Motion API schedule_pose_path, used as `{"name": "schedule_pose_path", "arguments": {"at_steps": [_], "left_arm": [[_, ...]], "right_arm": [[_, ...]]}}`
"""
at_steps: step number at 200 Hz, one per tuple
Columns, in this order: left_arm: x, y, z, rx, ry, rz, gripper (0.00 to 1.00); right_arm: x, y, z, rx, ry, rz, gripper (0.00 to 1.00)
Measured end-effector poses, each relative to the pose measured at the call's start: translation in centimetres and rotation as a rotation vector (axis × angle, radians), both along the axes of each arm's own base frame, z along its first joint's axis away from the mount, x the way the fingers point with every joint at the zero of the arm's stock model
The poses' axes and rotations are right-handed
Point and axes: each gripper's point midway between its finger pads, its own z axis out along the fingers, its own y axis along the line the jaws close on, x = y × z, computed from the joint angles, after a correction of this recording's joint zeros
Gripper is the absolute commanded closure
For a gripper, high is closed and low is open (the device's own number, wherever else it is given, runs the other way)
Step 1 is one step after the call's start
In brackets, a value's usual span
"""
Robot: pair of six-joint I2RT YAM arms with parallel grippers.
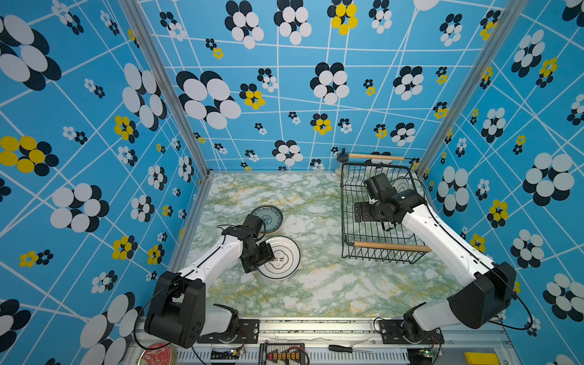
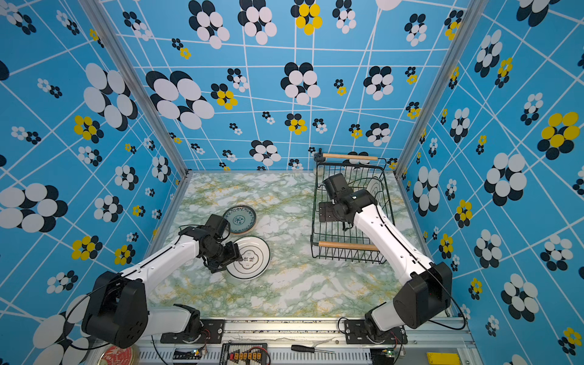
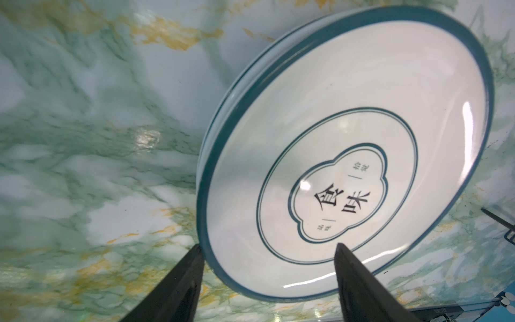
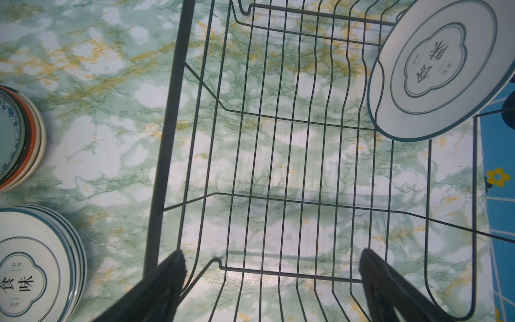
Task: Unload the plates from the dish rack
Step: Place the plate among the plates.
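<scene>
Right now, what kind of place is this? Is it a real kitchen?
Probably a robot test booth, not a kitchen. Flowered blue panels box in a marble-look tabletop, the left arm and right arm are bolted to a metal rail, and a screwdriver lies there.

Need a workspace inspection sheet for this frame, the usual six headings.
Surface: green-white marbled tabletop, glossy.
Job's things: black wire dish rack holds one white teal-rimmed plate, leaning; stack of matching white plates and stack of smaller plates, blue-patterned on top, on table.
Clutter: small glass jar behind rack; red round tin, black-handled screwdriver, yellow block at front edge.
Grippers: left gripper open, astride top stacked plate's rim; right gripper open, empty, over rack.
Cables: black cable loops at both arm bases.
Surroundings: blue flower-print walls.
</scene>
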Motion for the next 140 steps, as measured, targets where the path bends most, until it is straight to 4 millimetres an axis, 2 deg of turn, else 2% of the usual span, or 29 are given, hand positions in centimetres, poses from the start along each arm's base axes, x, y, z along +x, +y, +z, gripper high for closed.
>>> {"name": "schedule_pose_path", "arguments": {"at_steps": [15,18,20,47,68,115,140], "left_arm": [[0.0,0.0,0.0,0.006,0.003,-0.009,0.18],[0.0,0.0,0.1,0.009,0.004,-0.012,0.03],[0.0,0.0,0.1,0.011,0.004,-0.012,0.0],[0.2,0.6,0.9,0.05,0.002,-0.022,0.01],[0.8,0.9,1.9,0.069,-0.02,-0.024,0.01],[2.0,1.2,4.9,0.079,-0.097,-0.033,0.01],[3.1,1.1,7.0,0.073,-0.173,-0.042,0.01]], "right_arm": [[0.1,-0.1,0.0,0.002,-0.001,-0.004,0.01],[0.1,-0.2,0.0,0.003,-0.001,-0.005,0.01],[0.1,-0.2,0.0,0.003,-0.001,-0.005,0.01],[0.3,-0.9,0.0,0.008,0.001,-0.025,0.01],[0.7,-2.1,-0.1,0.019,0.006,-0.061,0.01],[1.9,-7.9,0.1,0.002,0.004,-0.196,0.01],[3.7,-11.6,0.1,-0.021,-0.009,-0.286,0.01]]}}
